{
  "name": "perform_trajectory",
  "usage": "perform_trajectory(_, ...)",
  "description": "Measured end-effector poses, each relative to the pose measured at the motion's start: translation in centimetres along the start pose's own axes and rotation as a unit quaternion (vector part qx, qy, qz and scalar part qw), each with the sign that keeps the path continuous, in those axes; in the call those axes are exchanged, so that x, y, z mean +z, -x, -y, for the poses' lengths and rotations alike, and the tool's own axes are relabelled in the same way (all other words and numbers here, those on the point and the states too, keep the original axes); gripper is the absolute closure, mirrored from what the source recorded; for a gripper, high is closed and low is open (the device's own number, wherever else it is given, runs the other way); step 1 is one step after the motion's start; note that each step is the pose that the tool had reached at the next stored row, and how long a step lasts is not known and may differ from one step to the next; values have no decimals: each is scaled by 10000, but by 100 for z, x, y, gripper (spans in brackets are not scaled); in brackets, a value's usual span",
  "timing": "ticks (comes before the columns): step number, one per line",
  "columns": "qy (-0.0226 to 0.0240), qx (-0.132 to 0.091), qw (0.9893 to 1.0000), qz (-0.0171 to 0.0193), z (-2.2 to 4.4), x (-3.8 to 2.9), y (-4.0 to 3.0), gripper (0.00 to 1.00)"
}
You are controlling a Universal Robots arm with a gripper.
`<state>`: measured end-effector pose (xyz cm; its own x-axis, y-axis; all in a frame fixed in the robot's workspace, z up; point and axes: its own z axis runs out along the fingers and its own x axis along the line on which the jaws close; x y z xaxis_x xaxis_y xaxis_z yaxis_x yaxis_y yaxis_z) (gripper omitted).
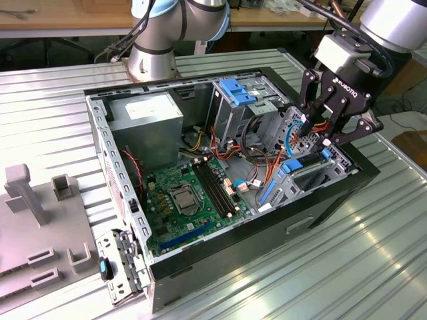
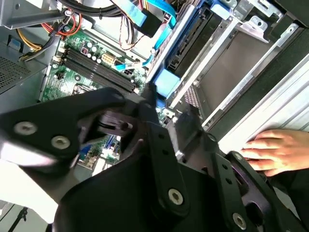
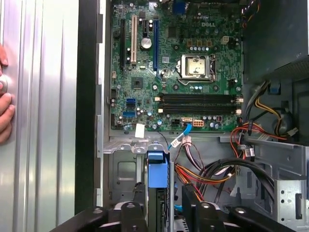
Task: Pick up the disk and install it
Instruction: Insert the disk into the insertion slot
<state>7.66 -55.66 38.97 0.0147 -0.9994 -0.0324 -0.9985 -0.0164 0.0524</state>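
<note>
Disk (image 1: 300, 170), the flat grey-metal drive in bright blue plastic rails, is lying in the front bay of the black open-sided computer case (image 1: 220, 257), at the exterior view's right end of that case. I can't tell whether it's fully seated. In both wrist views I'm seeing its blue end (image 3: 158, 171) edge-on, close in front of the gripper links.

Sweeping the exterior view left to right:
- A grey moulded plastic fixture tray (image 1: 33, 227) is lying on the ribbed metal table (image 1: 300, 287), apart from the case.
- A big grey power-supply box (image 1: 150, 123) is sitting in the case's far left corner.
- A green motherboard (image 1: 183, 200) is lying flat on the case floor beside it.
- A blue plastic bracket (image 1: 237, 90) is capping the grey metal drive cage (image 1: 230, 117), and red, orange and blue cables (image 1: 257, 157) are running past it towards the bay.
- The black two-finger gripper (image 1: 319, 138) is hanging right over the disk's end.

Gripper: the jaws are standing partway open, straddling the blue end of the disk. In the first wrist view I'm seeing a sliver of gap on one side of the disk, with a blue cable behind it, so I'm not reading it as clamped. I can't tell if the other finger is touching.

A person's hand (image 2: 273, 152) is resting on the table just beside the case's outer wall. I'm also seeing it in the first wrist view (image 3: 4, 104).
</note>
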Motion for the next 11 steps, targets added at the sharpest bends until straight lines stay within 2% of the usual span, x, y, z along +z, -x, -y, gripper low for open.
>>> perform_trajectory(1,0,0,10000,0,13,5,0,65)
perform_trajectory(2,0,0,10000,-1,28,13,-1,65)
perform_trajectory(3,0,0,10000,-1,41,23,-3,71)
perform_trajectory(6,-46,-1,10000,-3,83,46,-11,89)
perform_trajectory(7,-73,-2,10000,-4,116,58,-15,89)
perform_trajectory(11,-108,-3,9999,-3,211,96,-20,89)
